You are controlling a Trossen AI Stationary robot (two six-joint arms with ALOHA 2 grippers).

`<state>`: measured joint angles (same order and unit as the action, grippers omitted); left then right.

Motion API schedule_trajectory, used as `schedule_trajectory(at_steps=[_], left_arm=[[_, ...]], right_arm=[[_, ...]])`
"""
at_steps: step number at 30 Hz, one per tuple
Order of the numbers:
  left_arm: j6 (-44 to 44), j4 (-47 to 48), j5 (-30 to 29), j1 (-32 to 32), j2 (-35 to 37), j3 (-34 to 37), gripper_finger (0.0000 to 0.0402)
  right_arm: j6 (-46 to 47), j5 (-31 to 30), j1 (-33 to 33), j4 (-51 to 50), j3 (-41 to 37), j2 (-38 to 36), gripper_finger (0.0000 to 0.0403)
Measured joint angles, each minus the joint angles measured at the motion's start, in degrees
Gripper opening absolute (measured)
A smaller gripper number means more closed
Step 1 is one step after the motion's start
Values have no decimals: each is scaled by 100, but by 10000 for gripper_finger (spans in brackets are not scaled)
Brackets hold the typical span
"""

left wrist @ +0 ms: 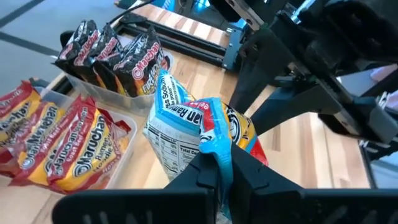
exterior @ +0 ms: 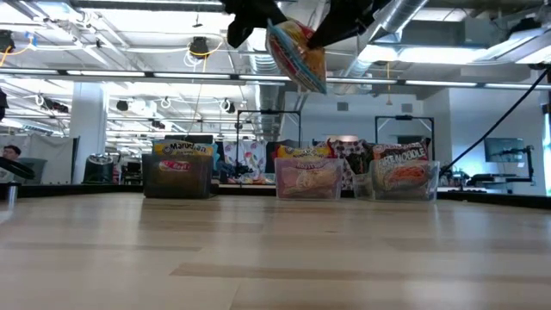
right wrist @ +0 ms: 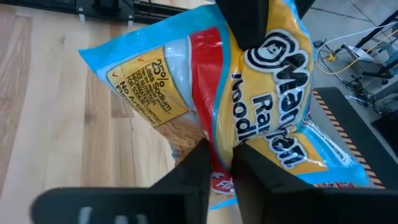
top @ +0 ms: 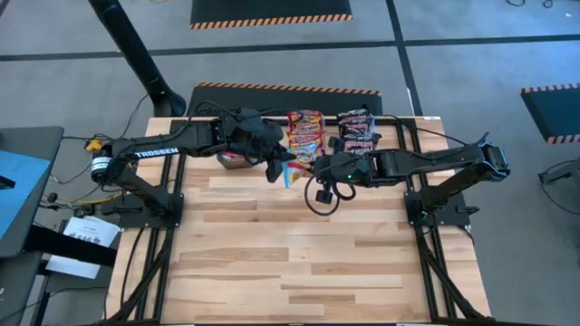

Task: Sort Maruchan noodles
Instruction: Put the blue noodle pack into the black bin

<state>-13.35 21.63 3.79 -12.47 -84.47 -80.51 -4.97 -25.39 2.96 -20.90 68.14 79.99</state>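
One light blue/yellow Maruchan packet (top: 288,172) hangs in the air between both grippers, high above the table in the low view (exterior: 297,52). My left gripper (top: 275,168) is shut on it from the table's left. My right gripper (top: 313,167) is opening around it from the right. Along the far edge stand three bins. A dark bin (exterior: 178,175) on the left holds blue/yellow packets. A clear bin (top: 305,132) holds red/orange packets (left wrist: 56,140) standing on edge. Another clear bin (top: 356,132) holds black/red packets (left wrist: 112,53). My left gripper (left wrist: 222,171) pinches the packet's light blue sealed edge (left wrist: 214,146) between its two fingers, coming slantwise from the table's left. The packet is lifted clear of the table. My right gripper (right wrist: 221,158) is letting go of the packet at its red and yellow printed face near an edge (right wrist: 217,134), coming from the table's right. The packet is crumpled around the fingers and hangs tilted in the air.
The wooden table top (top: 308,263) lies bare toward the near edge. The three bins line the far edge behind the grippers. The arm bases and frame rails (top: 421,208) stand at the table's left and right sides.
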Motion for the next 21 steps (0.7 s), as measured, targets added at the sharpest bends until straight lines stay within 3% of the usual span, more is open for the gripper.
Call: schedule_trajectory(at_steps=[5, 11, 21], left_arm=[[319, 263, -51, 0, 13, 0, 1], [652, 740, -576, -5, 122, 4, 1], [1094, 1481, -1122, -104, 532, 4, 1]], right_arm=[[0, -2, 0, 17, 0, -11, 132], [0, -26, 0, 62, 21, -172, 180], [2, -24, 0, -66, 9, -504, 197]])
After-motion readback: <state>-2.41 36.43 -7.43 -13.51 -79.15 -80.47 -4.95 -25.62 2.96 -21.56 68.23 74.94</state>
